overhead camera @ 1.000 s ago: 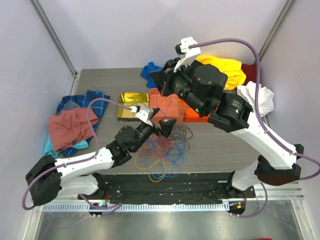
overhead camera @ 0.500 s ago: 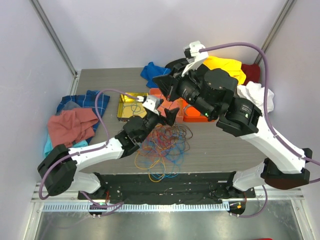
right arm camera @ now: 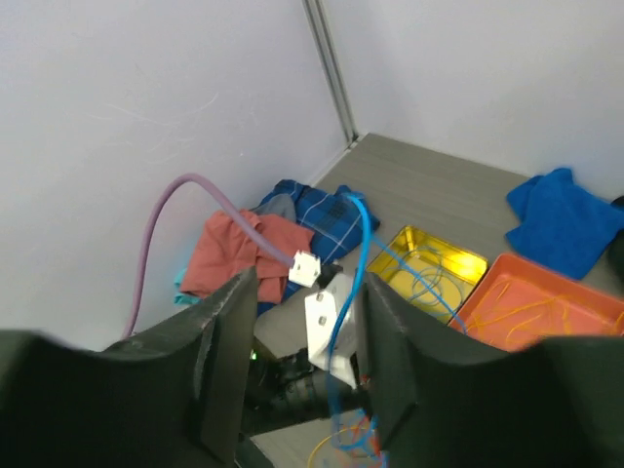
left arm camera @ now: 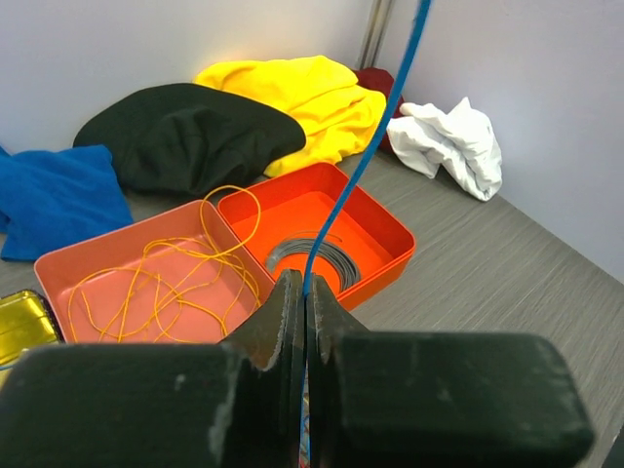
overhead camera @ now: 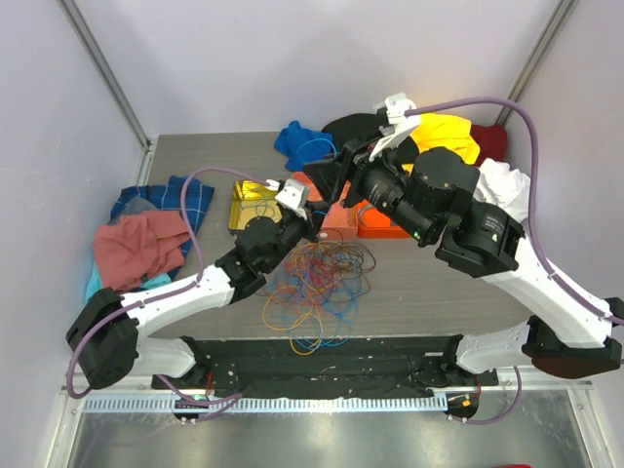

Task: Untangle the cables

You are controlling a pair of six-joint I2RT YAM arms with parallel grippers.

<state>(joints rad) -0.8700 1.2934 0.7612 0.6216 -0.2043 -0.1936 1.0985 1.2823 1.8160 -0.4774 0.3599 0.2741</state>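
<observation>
The cables point(overhead camera: 317, 283) lie in a loose orange, blue, red and yellow tangle on the table in front of the arms. My left gripper point(left arm camera: 304, 292) is shut on one thin blue cable point(left arm camera: 363, 166), which runs straight up out of the frame. In the top view that gripper point(overhead camera: 314, 220) sits just behind the tangle. My right gripper point(right arm camera: 304, 331) hangs above it, open. The same blue cable point(right arm camera: 356, 258) passes between its fingers, close to the right one point(right arm camera: 390, 351). In the top view the right gripper point(overhead camera: 327, 178) is over the pink tray point(overhead camera: 382, 232).
There are two trays, one pink and one orange: the pink one point(left arm camera: 58, 268) holds orange wire loops, the other point(left arm camera: 390, 229) a grey coil point(left arm camera: 314, 257). A yellow tin point(right arm camera: 478, 261) holds blue loops. Cloths lie at the left point(overhead camera: 146, 239) and back right point(overhead camera: 448, 132). Walls close in on three sides.
My left gripper moved back toward the trays and shut on the blue cable. My right gripper moved to the right and opened, letting go of that cable.
</observation>
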